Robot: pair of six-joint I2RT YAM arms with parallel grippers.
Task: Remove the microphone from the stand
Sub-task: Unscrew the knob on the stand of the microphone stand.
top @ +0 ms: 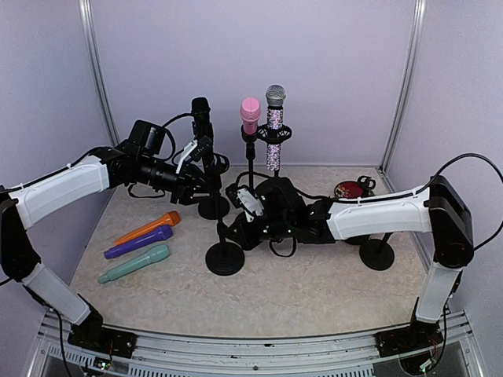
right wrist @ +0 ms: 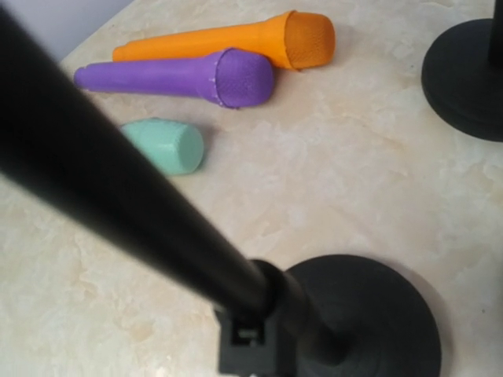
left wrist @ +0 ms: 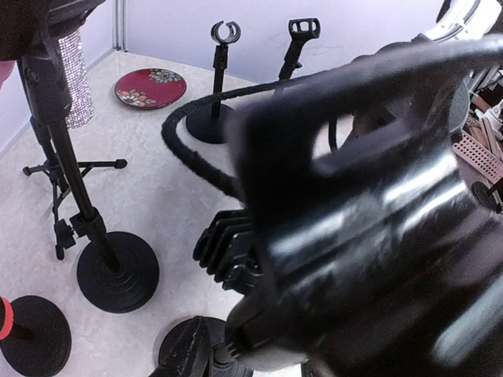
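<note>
We are seeing the black microphone [top: 201,110] upright on its stand, toward eleven o'clock from the table's middle. The left pincer [top: 196,159] is part open around its body from nine o'clock, and the left arm is stretching level toward three o'clock. The right pincer [top: 236,225] is gripping the front stand's pole [right wrist: 157,228]. The left wrist view is showing the red plate [left wrist: 149,86] whole, while overhead the right arm is half hiding it.

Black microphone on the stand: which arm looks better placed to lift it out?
Left. The left gripper is at the black microphone; the right gripper sits low by a different stand pole.
</note>
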